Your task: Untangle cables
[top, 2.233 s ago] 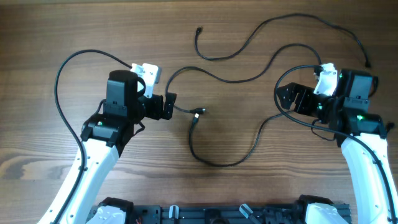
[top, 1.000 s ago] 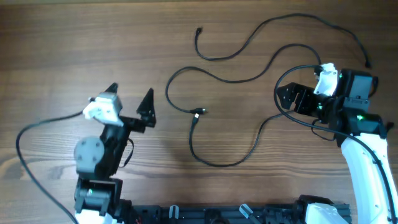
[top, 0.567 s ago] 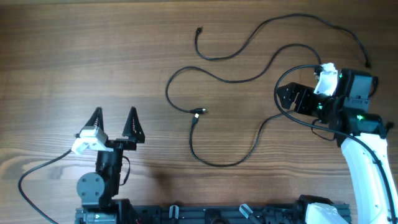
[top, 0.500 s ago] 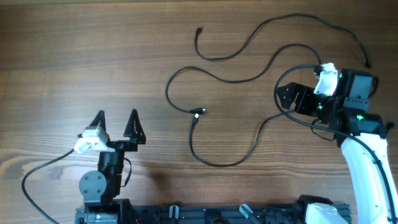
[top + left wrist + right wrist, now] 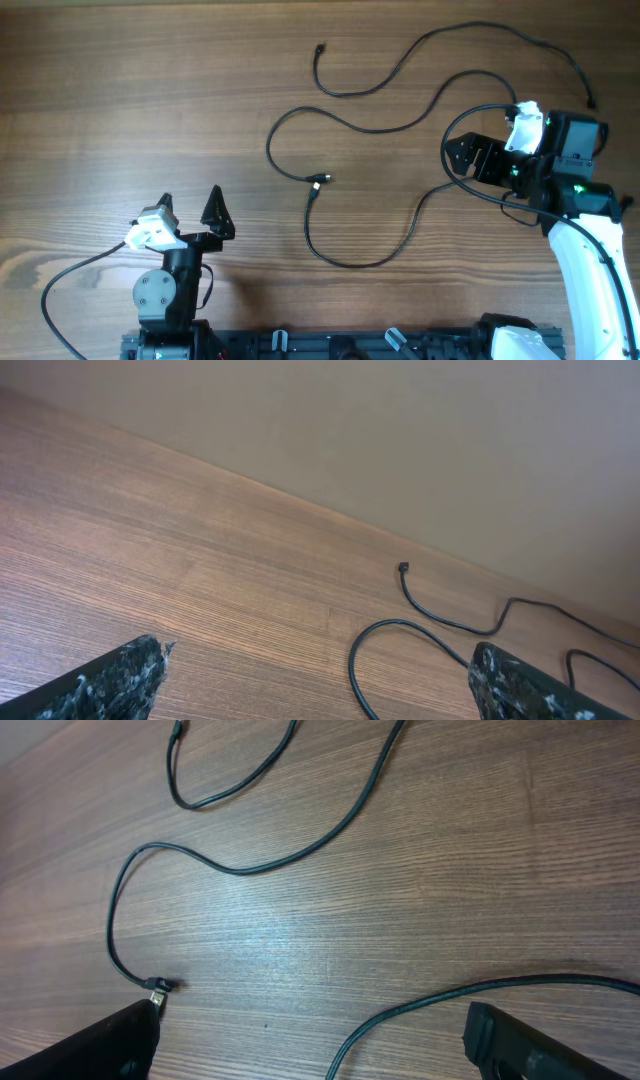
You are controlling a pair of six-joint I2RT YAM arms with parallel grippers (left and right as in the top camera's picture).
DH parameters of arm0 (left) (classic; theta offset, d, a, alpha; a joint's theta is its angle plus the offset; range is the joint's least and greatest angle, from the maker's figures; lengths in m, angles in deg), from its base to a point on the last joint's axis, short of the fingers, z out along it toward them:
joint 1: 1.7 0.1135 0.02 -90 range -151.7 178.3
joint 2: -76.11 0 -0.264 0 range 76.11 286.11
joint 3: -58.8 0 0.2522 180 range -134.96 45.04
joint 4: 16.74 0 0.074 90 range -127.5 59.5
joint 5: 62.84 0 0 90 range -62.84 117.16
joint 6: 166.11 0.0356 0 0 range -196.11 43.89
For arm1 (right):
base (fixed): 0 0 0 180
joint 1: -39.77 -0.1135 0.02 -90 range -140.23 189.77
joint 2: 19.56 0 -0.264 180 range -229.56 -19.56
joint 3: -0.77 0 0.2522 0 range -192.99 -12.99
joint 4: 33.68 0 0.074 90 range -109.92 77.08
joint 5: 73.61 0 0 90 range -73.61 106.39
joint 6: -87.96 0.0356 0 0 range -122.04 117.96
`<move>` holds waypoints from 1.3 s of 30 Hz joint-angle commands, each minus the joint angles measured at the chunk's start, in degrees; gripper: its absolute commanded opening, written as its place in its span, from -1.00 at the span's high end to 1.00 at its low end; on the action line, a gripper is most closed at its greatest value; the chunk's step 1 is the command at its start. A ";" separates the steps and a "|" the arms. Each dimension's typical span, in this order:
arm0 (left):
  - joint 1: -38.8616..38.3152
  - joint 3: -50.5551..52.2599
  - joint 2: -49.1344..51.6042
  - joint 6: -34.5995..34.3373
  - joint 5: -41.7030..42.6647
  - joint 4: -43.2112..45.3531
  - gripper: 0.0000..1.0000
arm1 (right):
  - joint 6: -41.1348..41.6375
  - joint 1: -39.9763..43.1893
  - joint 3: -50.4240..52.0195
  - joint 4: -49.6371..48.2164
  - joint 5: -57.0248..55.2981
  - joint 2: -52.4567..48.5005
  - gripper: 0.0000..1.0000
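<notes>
The left gripper [image 5: 190,210] has withdrawn from the middle of the table [image 5: 100,80]. 2.2 s ago it hovered above the middle cable [image 5: 380,128], just left of the silvery plug tip [image 5: 320,180]; it now stands at the near-left edge, well apart from all cables [image 5: 410,235]. Its fingers are spread wide and pinch nothing. In the left wrist view both fingertips frame bare wood, with two cable runs lying far ahead. Over the last half second it has moved only slightly, and it is now still. The right gripper [image 5: 455,160] has not changed position in any of the frames. Its fingers are spread — the right wrist view shows a wide gap, with one cable crossing low in the gap and passing close to one finger; whether it touches cannot be determined. The cable layout matches the earlier frames. The upper cable [image 5: 340,94] runs from a small plug tip at the far centre, loops down, then arcs across to the far right. The middle cable loops left from the silvery plug tip and snakes right toward the right arm [image 5: 580,250]. The lower cable [image 5: 350,264] starts just beside the silvery plug tip, sags toward the near edge and rises toward the right gripper.
</notes>
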 commanded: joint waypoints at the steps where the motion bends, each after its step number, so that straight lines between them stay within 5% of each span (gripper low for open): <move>1: 0.48 0.15 -0.70 -0.50 -0.76 -0.42 -1.00 | 0.37 -0.24 -0.44 -0.11 -0.39 0.11 -0.99; 24: 0.48 0.15 -0.66 -0.50 -0.76 -0.44 -1.00 | 0.28 -0.24 -0.39 -1.38 -3.52 1.62 -0.99; 39: 0.48 0.15 -0.66 -0.50 -0.76 -0.42 -1.00 | -6.99 -5.77 34.47 -60.43 -4.07 29.79 -0.99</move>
